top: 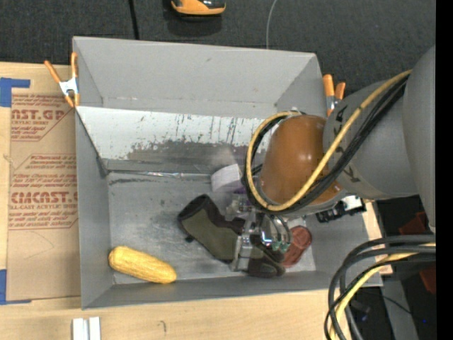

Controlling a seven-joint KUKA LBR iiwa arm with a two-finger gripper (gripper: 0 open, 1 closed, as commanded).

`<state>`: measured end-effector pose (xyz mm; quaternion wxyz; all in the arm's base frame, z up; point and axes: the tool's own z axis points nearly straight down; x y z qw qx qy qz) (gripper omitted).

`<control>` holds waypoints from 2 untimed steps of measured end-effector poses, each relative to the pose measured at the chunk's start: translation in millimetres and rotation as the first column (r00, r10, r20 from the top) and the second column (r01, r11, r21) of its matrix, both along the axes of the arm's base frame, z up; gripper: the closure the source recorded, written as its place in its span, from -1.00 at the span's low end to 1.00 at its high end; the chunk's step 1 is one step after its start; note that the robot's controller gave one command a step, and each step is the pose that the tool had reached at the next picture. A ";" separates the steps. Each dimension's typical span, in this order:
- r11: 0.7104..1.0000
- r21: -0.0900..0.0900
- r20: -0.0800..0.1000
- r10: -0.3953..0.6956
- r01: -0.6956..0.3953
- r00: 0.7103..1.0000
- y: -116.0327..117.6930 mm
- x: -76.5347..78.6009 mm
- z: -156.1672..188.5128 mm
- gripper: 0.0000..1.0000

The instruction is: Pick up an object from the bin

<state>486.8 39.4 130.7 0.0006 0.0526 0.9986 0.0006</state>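
Gripper (249,252) low over dark olive cloth (209,227), bin (92,204) lower right | grip state: cannot tell | yellow corn cob (141,264) well apart

Grey arm (400,144) with orange domed cover (294,158), looped black-yellow cables (249,163), silvery tool (253,255).

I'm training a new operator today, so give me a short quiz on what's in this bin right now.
1. True or false: the yellow corn cob lies at the lower left of the bin floor, well apart from the gripper.
2. Which thing lies closest to the gripper on its left in the view? A: the corn cob. B: the dark olive cloth item. C: a blue ball.
3. Fill in: in the view, the reddish thing lies to the gripper's ___.

Key: 1 true; 2 B; 3 right.
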 end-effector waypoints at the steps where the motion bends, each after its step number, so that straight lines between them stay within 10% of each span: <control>1: 0.956 0.000 -0.002 -0.293 0.293 0.956 -12.5 -0.8 -49.1 -1.00; 2: 0.958 0.001 0.003 -0.288 0.288 0.958 0.6 10.4 -60.0 1.00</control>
